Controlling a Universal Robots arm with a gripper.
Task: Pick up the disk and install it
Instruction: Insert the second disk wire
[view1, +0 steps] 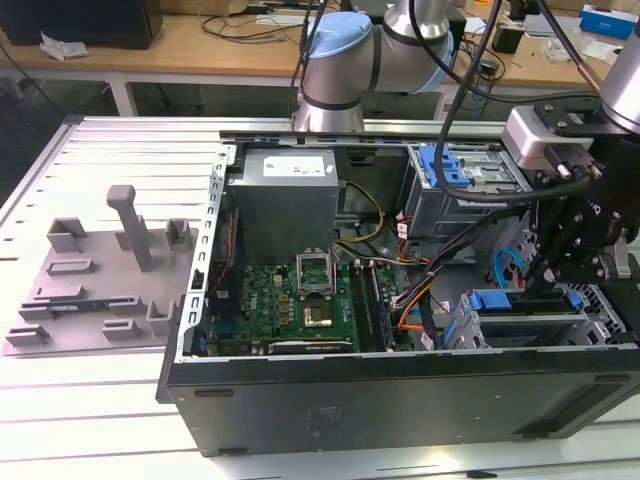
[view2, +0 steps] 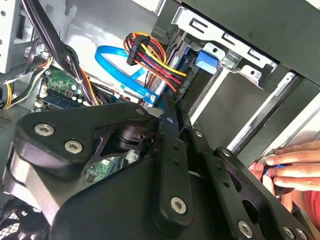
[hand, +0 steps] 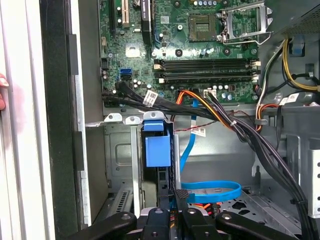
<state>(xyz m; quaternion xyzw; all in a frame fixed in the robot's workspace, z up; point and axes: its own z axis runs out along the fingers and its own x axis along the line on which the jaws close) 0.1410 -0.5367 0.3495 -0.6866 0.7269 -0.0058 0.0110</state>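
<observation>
The disk sits on edge in the drive bay at the exterior view's right end of the open computer case. Its bright blue carrier shows on top. In the first wrist view the disk's blue carrier end stands in the metal bay, just past my fingertips. My gripper reaches down into that bay. Its fingers are nearly closed, most likely on something thin, and the tips lie right beside the disk's edge. The black gripper points at the bay's cables.
A person's hand is outside the case, beyond its wall. A blue data cable and wire bundles crowd the bay. The motherboard, the grey power-supply box and an upper drive cage fill the case. A grey fixture plate lies to the exterior view's left.
</observation>
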